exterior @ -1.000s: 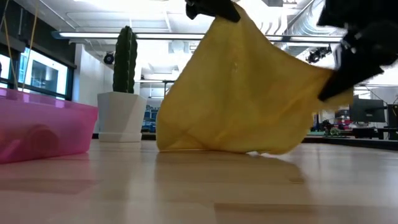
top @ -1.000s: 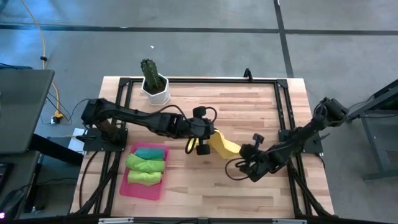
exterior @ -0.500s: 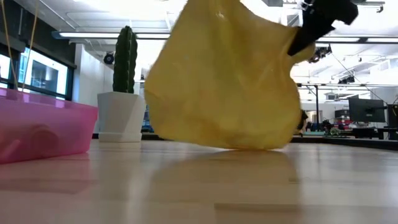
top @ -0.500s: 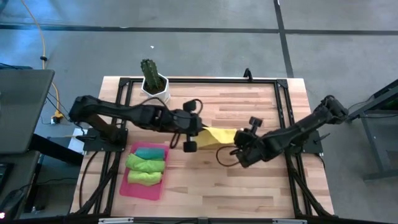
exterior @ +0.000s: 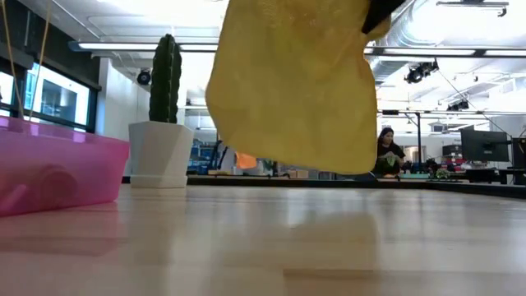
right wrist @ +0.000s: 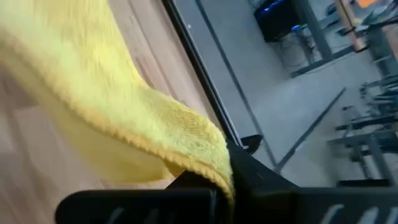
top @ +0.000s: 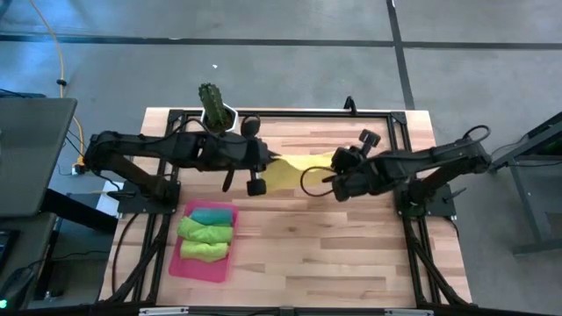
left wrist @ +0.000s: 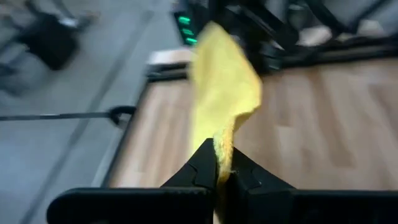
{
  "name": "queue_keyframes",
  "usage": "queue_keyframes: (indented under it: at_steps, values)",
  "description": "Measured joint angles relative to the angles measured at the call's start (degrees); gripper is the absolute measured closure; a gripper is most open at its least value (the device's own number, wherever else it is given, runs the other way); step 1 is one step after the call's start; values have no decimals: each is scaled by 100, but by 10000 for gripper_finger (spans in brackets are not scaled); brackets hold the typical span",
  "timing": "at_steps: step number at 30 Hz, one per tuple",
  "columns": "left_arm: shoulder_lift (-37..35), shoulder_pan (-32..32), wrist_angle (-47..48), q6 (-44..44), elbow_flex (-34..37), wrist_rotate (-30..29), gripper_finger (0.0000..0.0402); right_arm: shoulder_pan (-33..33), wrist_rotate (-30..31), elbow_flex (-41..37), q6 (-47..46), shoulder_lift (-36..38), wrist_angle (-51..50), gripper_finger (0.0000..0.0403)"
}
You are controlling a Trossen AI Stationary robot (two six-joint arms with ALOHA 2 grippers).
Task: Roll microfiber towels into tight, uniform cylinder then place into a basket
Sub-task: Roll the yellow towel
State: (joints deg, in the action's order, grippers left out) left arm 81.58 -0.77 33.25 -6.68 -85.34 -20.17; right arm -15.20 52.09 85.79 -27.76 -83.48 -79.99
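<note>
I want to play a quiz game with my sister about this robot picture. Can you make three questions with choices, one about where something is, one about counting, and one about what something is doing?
1. Where is the cactus pot?
A. In the tray
B. At the table's far edge, by the left arm
C. On the floor

2. How many rolled towels lie in the pink tray?
A. One
B. Three
C. Five

3. What is the yellow towel doing?
A. Lying flat on the table
B. Rolled up in the tray
C. Hanging in the air between both hands

Answers:
1. B, the high view shows the pot at the far edge near the left arm.
2. B, one teal roll and two green rolls lie there.
3. C, the left hand and right hand each pinch a corner, and the low view shows it clear of the table.
</note>
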Motion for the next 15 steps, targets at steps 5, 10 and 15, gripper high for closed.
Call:
queue_keyframes:
  at_steps: [5, 10, 15]
  values:
    - [94, -65, 284, -71, 15, 1011, 401, 122, -1820, 450, 975, 0, 28, 403]
    - [144, -77, 82, -192, 8, -348, 401, 196, -592, 538, 1340, 0, 60, 403]
    - [165, -159, 311, 180, 0, 257, 401, 530, -1972, 532, 1356, 1, -40, 403]
